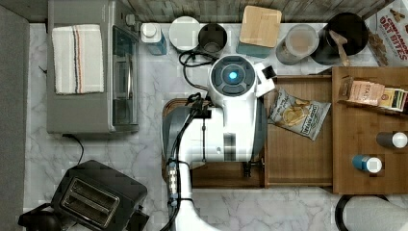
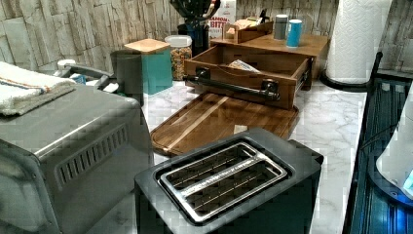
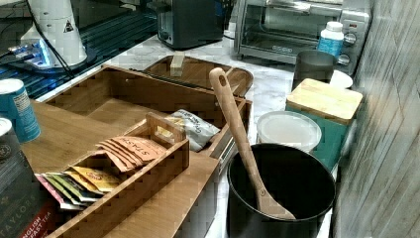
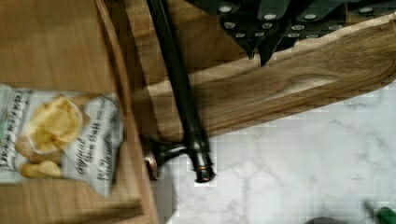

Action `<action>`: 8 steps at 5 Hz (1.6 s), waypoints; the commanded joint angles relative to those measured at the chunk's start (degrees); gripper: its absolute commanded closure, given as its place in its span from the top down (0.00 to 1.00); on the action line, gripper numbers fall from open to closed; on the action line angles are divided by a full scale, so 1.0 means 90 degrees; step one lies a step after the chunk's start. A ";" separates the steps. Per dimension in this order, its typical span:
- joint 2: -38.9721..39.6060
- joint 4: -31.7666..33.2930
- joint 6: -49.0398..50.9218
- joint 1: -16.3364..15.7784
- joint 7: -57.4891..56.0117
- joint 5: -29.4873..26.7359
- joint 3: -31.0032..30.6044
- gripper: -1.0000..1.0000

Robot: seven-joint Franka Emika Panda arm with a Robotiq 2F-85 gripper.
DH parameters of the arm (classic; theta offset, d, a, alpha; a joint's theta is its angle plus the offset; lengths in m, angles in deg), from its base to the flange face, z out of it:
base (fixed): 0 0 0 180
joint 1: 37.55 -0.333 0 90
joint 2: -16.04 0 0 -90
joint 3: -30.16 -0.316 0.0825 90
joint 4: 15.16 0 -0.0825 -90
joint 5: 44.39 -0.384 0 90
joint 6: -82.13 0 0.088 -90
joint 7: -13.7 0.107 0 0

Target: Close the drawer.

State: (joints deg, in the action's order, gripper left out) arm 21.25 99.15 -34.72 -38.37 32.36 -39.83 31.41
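The drawer (image 1: 298, 154) stands pulled well out of its cabinet (image 1: 368, 139) toward the top view's left, its front panel over the edge of the darker serving tray (image 2: 219, 119) on the marble surface (image 1: 154, 144); a bag of chips (image 1: 299, 113) lies flat inside near the back wall. The arm (image 1: 226, 125) hangs above the tray just in front of the drawer's front. In the wrist view the pincer (image 4: 261, 44) sits just beside the dark bar handle (image 4: 184, 100), on the tray side, its fingertips (image 4: 250, 42) close together with only a narrow gap and gripping nothing. To close it well, I would judge a flat push better than a grasp: set the fingers against the front panel or the bar near its middle, not out toward the end post (image 4: 161, 156), so the drawer runs straight on its slides and does not skew and bind. Push level toward the cabinet, low enough to meet the panel but clear of the tray, and keep on until the front sits flush. The chips lie low, so they should not catch
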 commanded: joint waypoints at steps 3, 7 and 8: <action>0.0155 0.1861 -0.1400 -0.0167 -0.0797 0.1755 -0.0081 0.00; 0.0708 0.1661 -0.2030 0.0262 -0.1624 0.1605 0.0244 0.00; 0.0743 0.1609 -0.2113 0.0471 -0.1968 0.1548 0.0273 0.00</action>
State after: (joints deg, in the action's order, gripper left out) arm 28.99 116.89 -55.63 -37.71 19.14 -26.01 31.38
